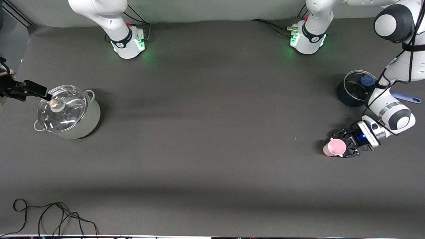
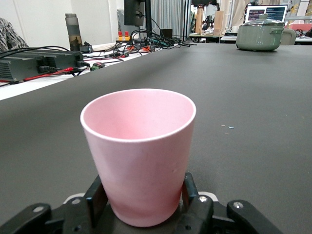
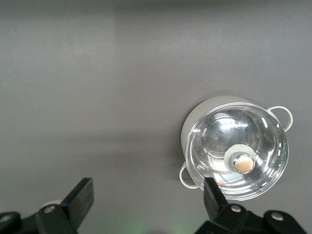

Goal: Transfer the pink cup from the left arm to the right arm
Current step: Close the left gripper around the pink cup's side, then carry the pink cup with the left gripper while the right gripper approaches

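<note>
The pink cup (image 1: 334, 147) stands upright, mouth up, low at the table near the left arm's end, nearer the front camera than the dark pot. My left gripper (image 1: 342, 145) lies level with the table and is shut on the cup's lower part. In the left wrist view the cup (image 2: 139, 146) fills the middle, with a finger (image 2: 96, 197) pressed against each side of it. My right gripper (image 1: 40, 91) hangs in the air beside the lidded grey pot at the right arm's end. In the right wrist view it (image 3: 147, 195) is open and empty.
A pale grey-green pot (image 1: 89, 121) with a glass lid (image 1: 61, 108) stands at the right arm's end; it also shows in the right wrist view (image 3: 195, 117). A dark pot (image 1: 343, 94) with a glass lid and a blue handle stands by the left arm. Loose cables (image 1: 49, 215) lie at the front edge.
</note>
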Motion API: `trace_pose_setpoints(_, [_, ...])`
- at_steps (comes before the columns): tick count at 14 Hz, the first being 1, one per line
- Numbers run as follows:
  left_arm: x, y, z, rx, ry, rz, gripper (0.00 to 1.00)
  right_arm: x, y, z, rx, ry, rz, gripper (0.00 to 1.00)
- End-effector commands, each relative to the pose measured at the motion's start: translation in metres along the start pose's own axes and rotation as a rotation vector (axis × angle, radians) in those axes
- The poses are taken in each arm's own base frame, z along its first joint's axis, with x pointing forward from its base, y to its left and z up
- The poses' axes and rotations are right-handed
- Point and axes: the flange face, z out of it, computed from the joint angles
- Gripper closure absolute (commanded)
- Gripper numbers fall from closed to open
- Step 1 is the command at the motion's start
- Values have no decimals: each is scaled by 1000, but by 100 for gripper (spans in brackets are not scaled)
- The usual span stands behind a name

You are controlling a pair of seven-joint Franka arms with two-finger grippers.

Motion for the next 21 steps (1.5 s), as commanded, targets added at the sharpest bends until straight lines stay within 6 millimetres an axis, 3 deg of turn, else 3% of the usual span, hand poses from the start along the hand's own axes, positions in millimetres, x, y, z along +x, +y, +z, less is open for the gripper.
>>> trace_pose_setpoints(1, [25,-11,13,5,-27,-67,56,-1,2,-4,-6,-1,6,0])
trace_pose_setpoints(2, [42,-17,12,13,-44,-83,57,-1,2,-3,-5,-3,6,0])
trace_pose_setpoints(5, [93,-17,35,-2,-81,-141,58,0,3,-2,-4,-4,10,0])
trace_pose_setpoints(8, [162,-10,69,-2,-142,-222,58,0,3,-3,-4,-3,27,1])
trace_pose_setpoints(11, [235,11,115,12,-201,-282,58,-1,2,-4,-1,-2,94,2])
trace_pose_setpoints(14, [306,56,171,42,-253,-361,58,-3,-13,-4,52,-27,307,2])
trace_pose_setpoints(16, [349,87,196,42,-261,-384,56,-3,-33,-5,80,-37,419,2])
trace_pose_setpoints(18, [382,115,222,20,-261,-405,54,-2,-66,-4,73,-48,519,4])
trace_pose_setpoints(21, [420,156,253,19,-269,-407,54,-8,-137,0,110,-98,733,4])
